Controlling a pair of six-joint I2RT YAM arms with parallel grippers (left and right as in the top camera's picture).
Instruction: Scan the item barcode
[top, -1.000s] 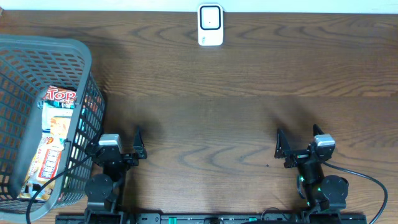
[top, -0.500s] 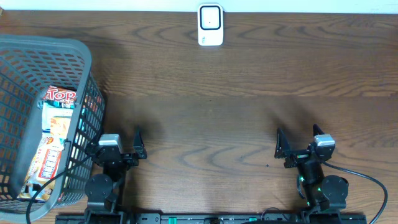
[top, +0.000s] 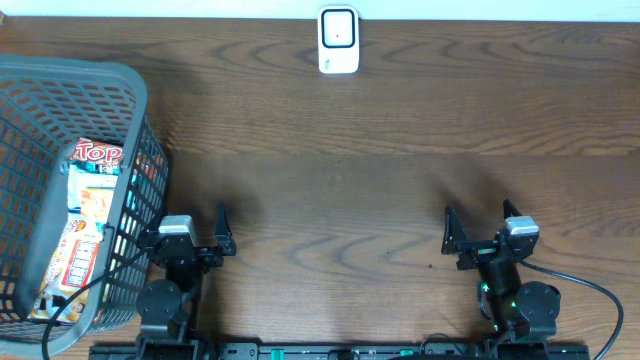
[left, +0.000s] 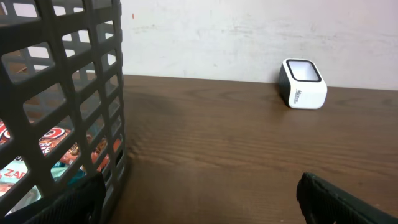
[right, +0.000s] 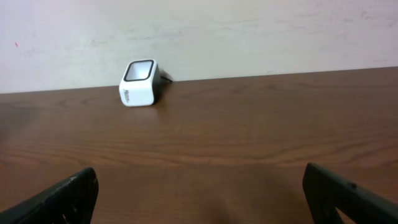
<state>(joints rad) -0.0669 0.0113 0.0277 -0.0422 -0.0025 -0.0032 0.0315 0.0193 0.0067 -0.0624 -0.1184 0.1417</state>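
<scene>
A grey plastic basket (top: 135, 90) stands at the left end of the dark wooden table (top: 380, 180). The snack packets (top: 85, 215) lie inside it, piled on its floor. One of them carries a red "TOP" in big letters (the rest of the print is too small to read). The white scanner (top: 338, 40) sits at the far edge of the table, about the middle, with a dark-rimmed window on its upper face. It is well apart from the basket and from both arms. The left gripper (top: 192, 228) is at the near edge, just beside the basket's right wall, with its jaws spread wide and nothing between them. In the left wrist view the basket's lattice fills the left side, bits of red and orange wrapper show through the holes, and the scanner stands ahead to the right against a pale wall (left: 217, 31). The right gripper (top: 481, 222) is also at the near edge, over on the right and far from the basket, with its jaws wide apart and empty. In the right wrist view its dark fingers (right: 62, 196) show only in the lower corners, with bare wood between them. A black cable (top: 590, 290) loops out from the right gripper's wrist.
</scene>
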